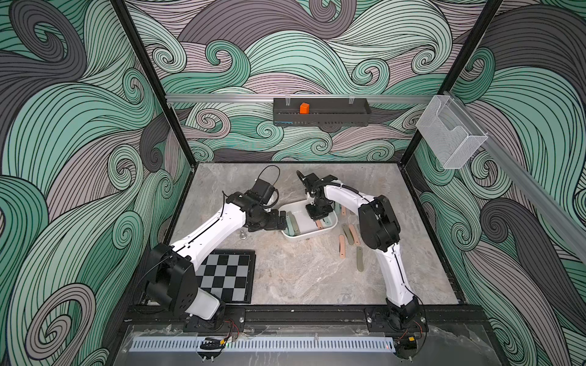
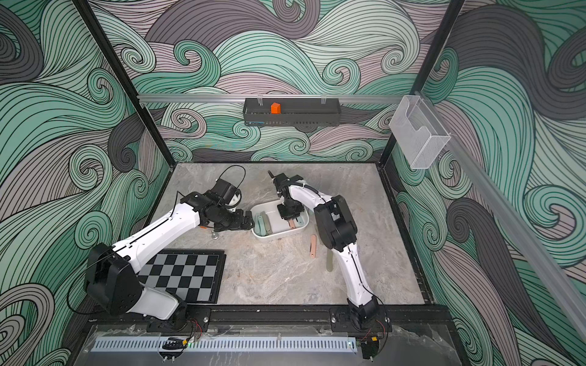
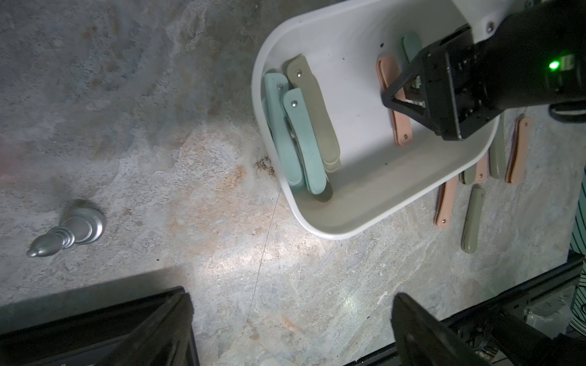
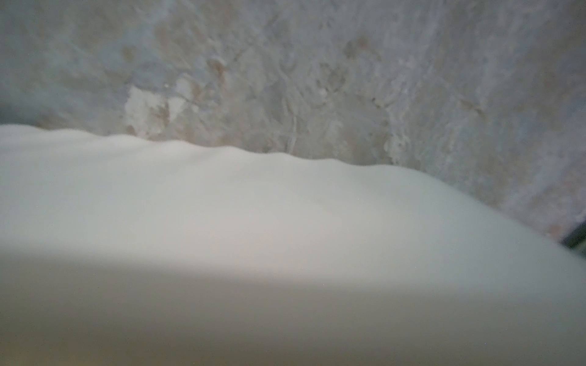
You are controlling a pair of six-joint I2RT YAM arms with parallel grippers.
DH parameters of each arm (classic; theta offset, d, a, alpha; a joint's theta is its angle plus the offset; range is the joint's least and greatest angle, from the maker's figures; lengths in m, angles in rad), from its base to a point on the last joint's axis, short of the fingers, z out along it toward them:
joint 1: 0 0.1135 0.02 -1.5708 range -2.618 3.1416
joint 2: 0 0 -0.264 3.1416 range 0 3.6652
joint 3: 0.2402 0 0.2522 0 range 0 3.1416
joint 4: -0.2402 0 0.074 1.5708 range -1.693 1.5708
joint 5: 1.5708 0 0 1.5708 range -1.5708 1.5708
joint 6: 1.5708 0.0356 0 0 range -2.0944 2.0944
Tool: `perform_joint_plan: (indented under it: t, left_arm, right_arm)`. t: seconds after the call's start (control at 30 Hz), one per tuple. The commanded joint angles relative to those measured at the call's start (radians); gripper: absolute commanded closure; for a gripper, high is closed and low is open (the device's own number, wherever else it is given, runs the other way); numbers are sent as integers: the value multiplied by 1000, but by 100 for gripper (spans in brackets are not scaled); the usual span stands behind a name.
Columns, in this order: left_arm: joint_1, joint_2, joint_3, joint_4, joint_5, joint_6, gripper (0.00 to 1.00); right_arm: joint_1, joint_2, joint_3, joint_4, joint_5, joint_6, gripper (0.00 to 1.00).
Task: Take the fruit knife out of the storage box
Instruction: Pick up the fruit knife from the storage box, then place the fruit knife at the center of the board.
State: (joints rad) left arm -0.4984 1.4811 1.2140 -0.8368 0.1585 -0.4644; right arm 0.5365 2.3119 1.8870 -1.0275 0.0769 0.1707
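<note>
Since the folded knives lie flat on the floor of the storage box (image 3: 320,229), near the table's centre, the right gripper (image 3: 388,99) is set steeply from above. Its jaws are narrowed over the pink fruit knife (image 3: 402,133) on the box's 3 o'clock side; whether the handle is actually pinched cannot be told. The left gripper (image 1: 283,222) is spread wide at the 9 o'clock rim, judged as bracing against a slide, though contact is unconfirmed. A teal knife (image 3: 410,44) lies just beside the pink one and could be snagged. The stacked teal and olive knives (image 3: 304,149) are kept against the 9 o'clock wall, well apart. Loose knives (image 1: 341,245) are noted outside from 3 to 5 o'clock, a silver chess piece (image 3: 68,229) at 8 and a chessboard (image 1: 226,275) at 7, all off the lift path.
</note>
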Motion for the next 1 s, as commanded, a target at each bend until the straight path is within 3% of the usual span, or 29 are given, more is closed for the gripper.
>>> perform_joint_plan:
  t: [0.0,0.5,0.97]
  left_arm:
    - [5,-33,40,-28,6,14,1]
    - [6,-27,92,-28,17,48,1]
    - [-50,-8,89,23,56,34,1]
  right_arm:
    - [14,38,31,-50,15,10,82]
    - [12,-63,133,-113,60,26,81]
    - [-53,-255,-6,-112,64,74,80]
